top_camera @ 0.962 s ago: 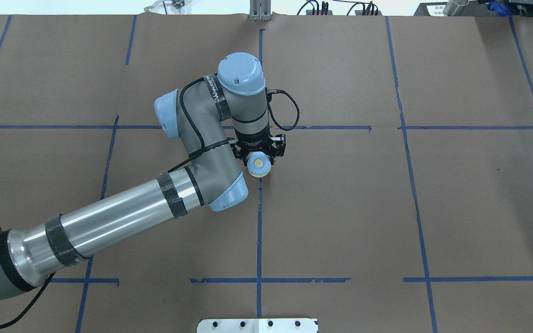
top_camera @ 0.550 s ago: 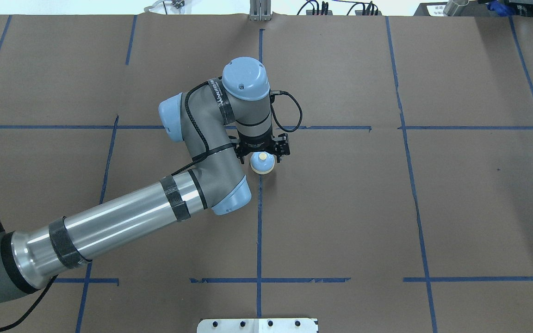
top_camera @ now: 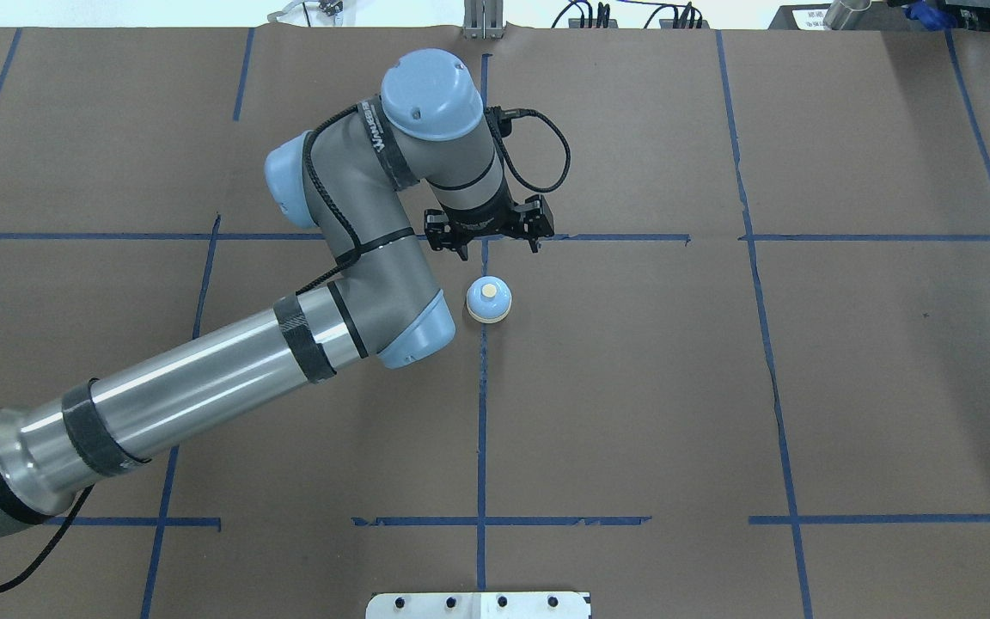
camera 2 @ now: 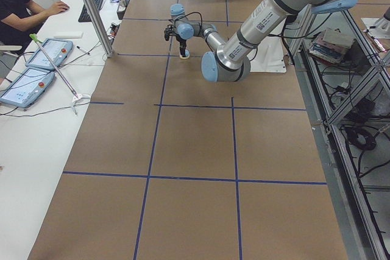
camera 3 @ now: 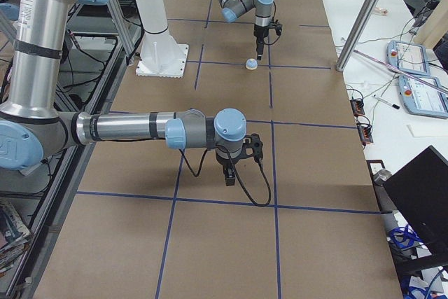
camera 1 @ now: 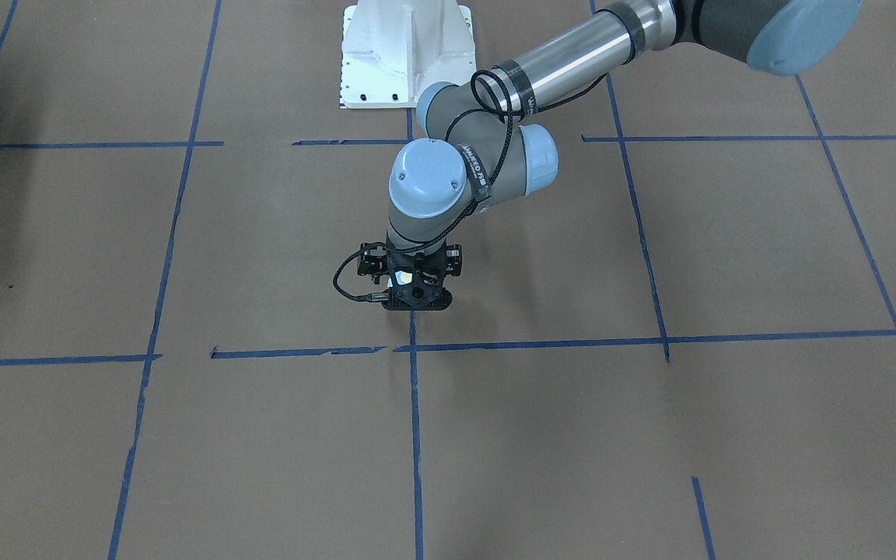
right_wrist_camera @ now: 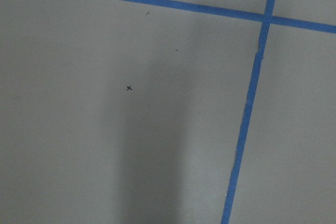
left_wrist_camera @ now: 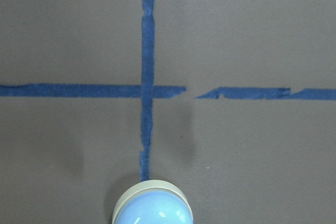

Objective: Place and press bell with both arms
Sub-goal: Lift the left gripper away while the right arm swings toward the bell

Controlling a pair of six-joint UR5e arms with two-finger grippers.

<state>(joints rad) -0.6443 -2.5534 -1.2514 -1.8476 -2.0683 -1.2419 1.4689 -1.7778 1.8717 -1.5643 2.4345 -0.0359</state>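
The bell (top_camera: pixel 488 301) stands alone and upright on the brown paper, on the centre tape line; it also shows in the right side view (camera 3: pixel 250 64) and at the bottom edge of the left wrist view (left_wrist_camera: pixel 152 207). My left gripper (top_camera: pixel 499 249) is open and empty, raised just beyond the bell over the tape crossing. In the front view the left gripper (camera 1: pixel 415 299) hides the bell. My right gripper (camera 3: pixel 229 176) hangs low over bare paper far off at the table's right end; it is open.
Blue tape lines (top_camera: pixel 482 430) grid the paper. The white pedestal (camera 1: pixel 405 54) stands at the robot's edge. A person (camera 2: pixel 18 4) sits at a side bench with tablets (camera 2: pixel 36 65). A metal post (camera 3: pixel 357 22) stands by the table's far edge.
The left gripper has let go of the bell, lifted and drawn back toward the table's far side. The bell stays where it was set down.
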